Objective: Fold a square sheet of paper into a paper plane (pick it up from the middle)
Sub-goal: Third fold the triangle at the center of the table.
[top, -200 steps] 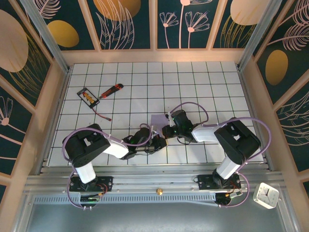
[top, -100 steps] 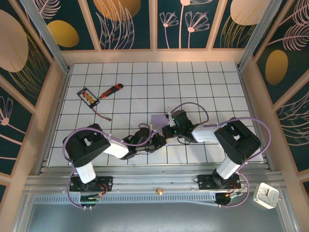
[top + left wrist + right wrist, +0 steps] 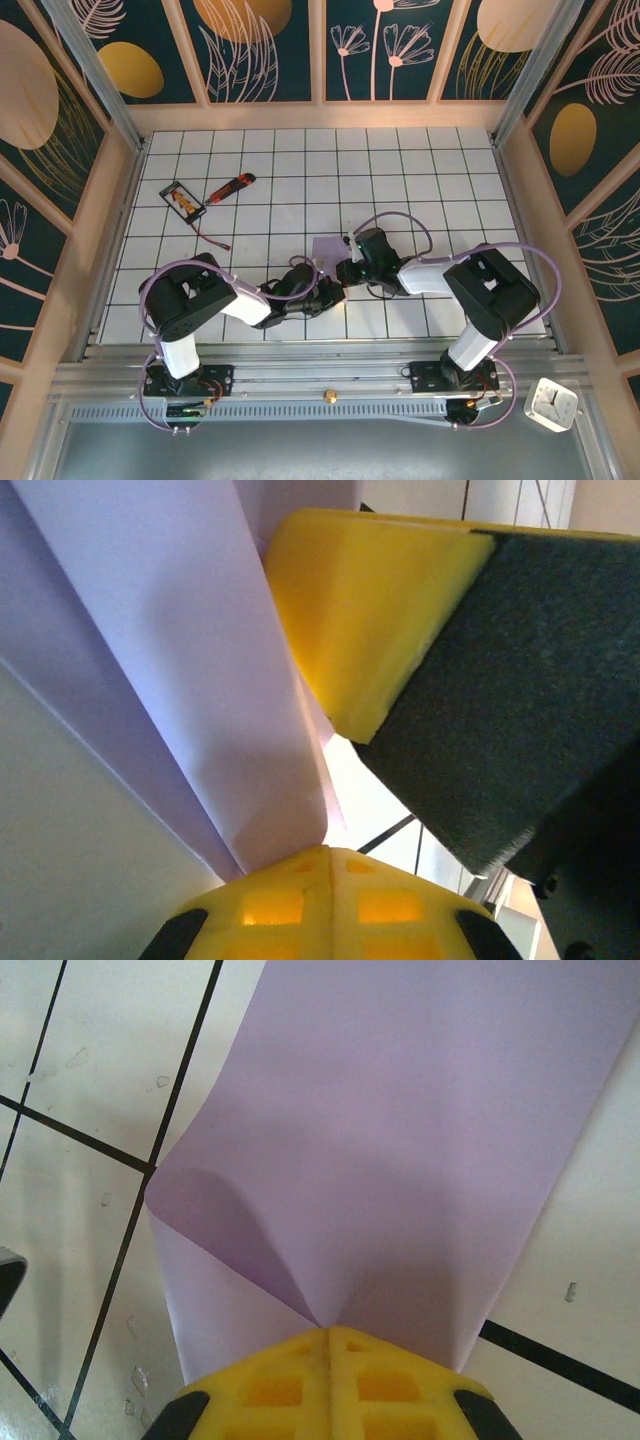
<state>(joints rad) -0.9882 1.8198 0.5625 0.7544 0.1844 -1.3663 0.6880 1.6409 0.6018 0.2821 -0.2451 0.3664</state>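
The room is a booth of pale wooden frames around dark teal wall panels [image 3: 60,130] painted with gold discs and pink leaf outlines. The table [image 3: 450,170] is white, ruled into a black grid, with a grey metal rail along its near edge.

At far left lie a black-framed card [image 3: 183,199], a thin red lead [image 3: 212,238] trailing from it, and just beside it a red-orange knife [image 3: 230,187], both well apart from the arms.

The left gripper [image 3: 330,288] reaches toward mid-table. In its wrist view its yellow tips [image 3: 328,852] are pressed together on a creased fold of the paper [image 3: 200,680], with a yellow and black finger of the other arm close by on the right.

The paper [image 3: 326,247], pale lavender, sits near the table's middle between the two grippers, partly lifted and curled.

The right gripper [image 3: 345,268] meets it from the right; its tips [image 3: 330,1332] are pinched on the paper [image 3: 400,1140], which bows up over the tiles.

A small white clock [image 3: 551,404] stands at the near right corner.
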